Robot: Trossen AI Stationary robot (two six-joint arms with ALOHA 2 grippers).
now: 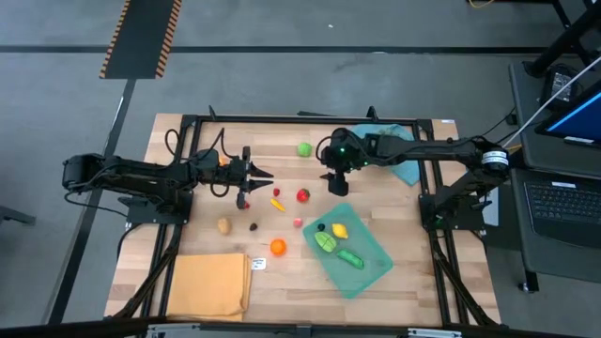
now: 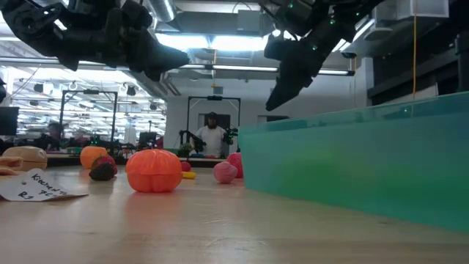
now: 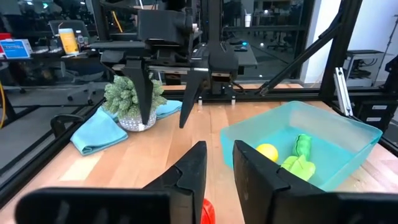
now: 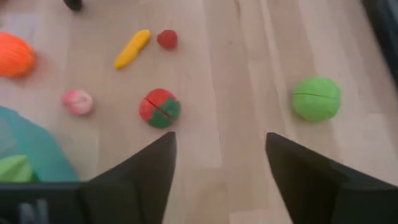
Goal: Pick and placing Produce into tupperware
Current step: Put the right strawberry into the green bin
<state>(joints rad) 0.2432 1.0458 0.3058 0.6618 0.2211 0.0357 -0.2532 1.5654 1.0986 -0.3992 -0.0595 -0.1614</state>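
1. Nearest the low camera: the tupperware (image 2: 366, 158), teal wall filling the right foreground; an orange pumpkin-like piece (image 2: 154, 170) sits just left of it on the table (image 2: 220, 227).
2. High view: tupperware (image 1: 371, 272) lies on the table's right-front area, already holding a yellow piece (image 1: 339, 230), a green leafy piece (image 1: 325, 243) and a green long piece (image 1: 350, 259).
3. Right end effector (image 1: 336, 185) hovers above the table just behind the container's far corner; fingers spread wide, holding nothing (right wrist view shows bare table between them).
4. Key relation: the red-and-green piece (image 4: 160, 107) lies just ahead of the right gripper's left finger; in the high view it is (image 1: 302, 195), immediately toward the left arm's side from the right end effector. Judged the likely next pick; the piece is roundish, so no long axis to align.
5. Green round piece (image 4: 316, 98) lies beyond the right finger.
6. Left end effector (image 1: 246, 196) hovers over the left-centre loose pieces, fingers narrowly apart; a red piece (image 3: 207, 213) shows just beneath the gap, grasp not confirmed.
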